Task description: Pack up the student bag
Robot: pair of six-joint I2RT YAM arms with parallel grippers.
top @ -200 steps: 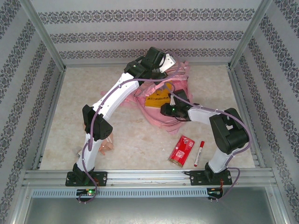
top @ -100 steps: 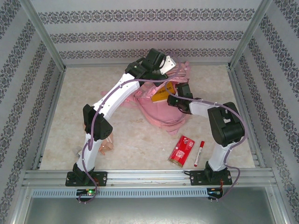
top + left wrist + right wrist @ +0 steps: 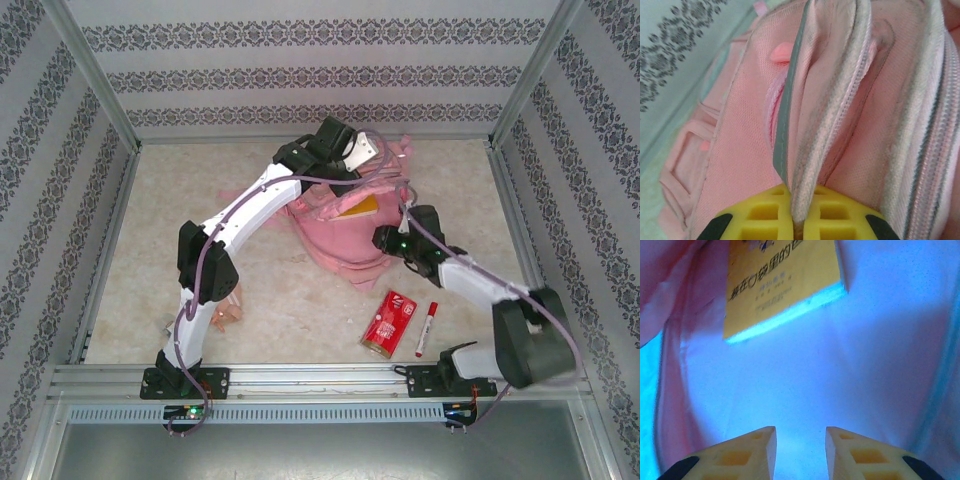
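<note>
At the near edge of the bench [image 3: 160, 200], the right arm [image 3: 480, 285] rose from its base and folded its elbow out to the right. Its white forearm ran low, leftward and away, toward the student bag [image 3: 340, 245]. Beside that arm, between the two bases and nearer the right one, a red container [image 3: 388, 322] lay on its side. A marker pen [image 3: 426, 328] lay just to its right, apart from it.

The right claw [image 3: 800, 440] pointed into the bag's mouth. Its yellow fingers stood parted, with nothing between them and the pale lining beyond. Farther in, a yellow book [image 3: 782, 282] lay tilted against the inside of the bag.

The bag slumped on the bench well away from the bases, right of the middle and close to the far wall, with the book's corner showing through its opening.

The left arm [image 3: 250, 205] climbed from the near left corner, bent at the elbow, and stretched its long link away and rightward over the bag's far side. There the left claw [image 3: 799, 222] was clamped shut on a zip-edged fold of the bag's pink fabric.
</note>
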